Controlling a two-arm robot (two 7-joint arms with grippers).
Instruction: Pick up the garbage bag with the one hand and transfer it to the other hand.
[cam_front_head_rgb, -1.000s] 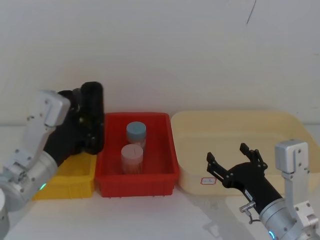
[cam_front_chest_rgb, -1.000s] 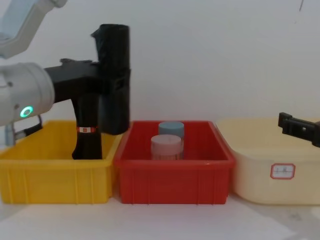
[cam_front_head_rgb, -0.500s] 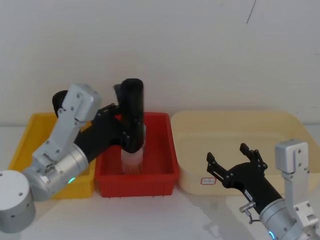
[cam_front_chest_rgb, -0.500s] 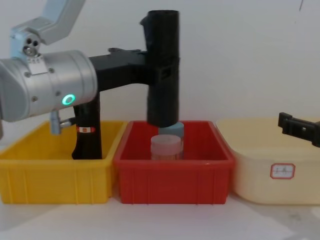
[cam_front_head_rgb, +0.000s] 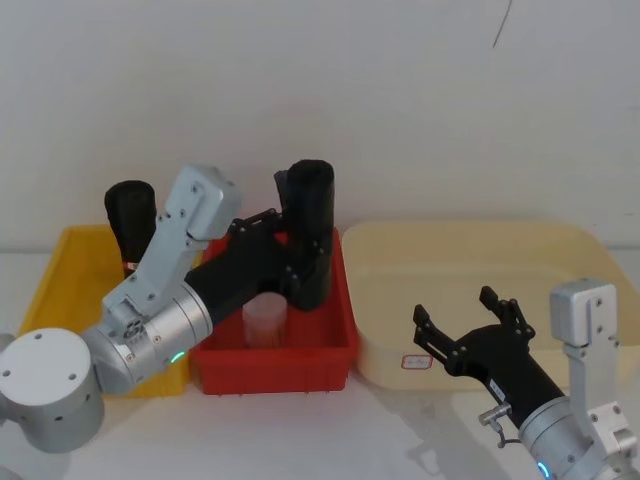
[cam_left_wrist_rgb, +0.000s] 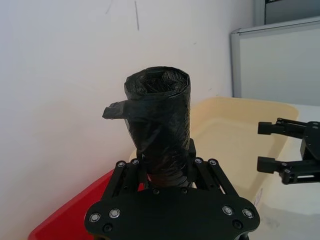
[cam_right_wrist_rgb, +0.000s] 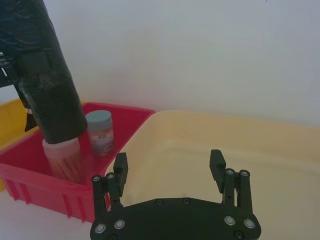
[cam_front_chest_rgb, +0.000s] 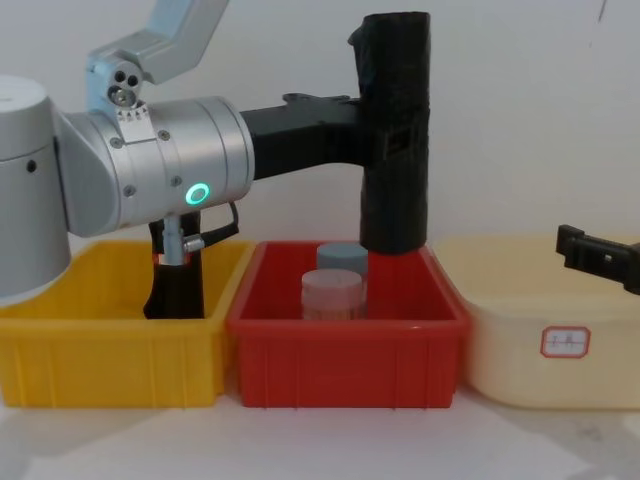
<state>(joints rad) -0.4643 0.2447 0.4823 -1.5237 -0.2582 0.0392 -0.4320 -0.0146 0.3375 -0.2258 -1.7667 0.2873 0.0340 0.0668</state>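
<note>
You hold the thick black crinkly plastic garbage bag roll (cam_front_chest_rgb: 395, 60) upright above the red plastic bin (cam_front_chest_rgb: 345, 350), the green-ringed left gripper (cam_front_chest_rgb: 392, 148) clamped at mid-height, presumably leaving its ends free for the blue-ringed right gripper (cam_front_head_rgb: 468, 318), spread wide by the cream tub (cam_front_head_rgb: 560, 240).

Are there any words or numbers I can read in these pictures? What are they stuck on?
No text here can be read.
Small red-bordered white sticker on the front of the cream plastic tub: marks too small and blurred to read.
Slim black roll in the yellow plastic bin: its red-and-white band is too small to read.
Thick black crinkly garbage bag roll: no print on it.
</note>
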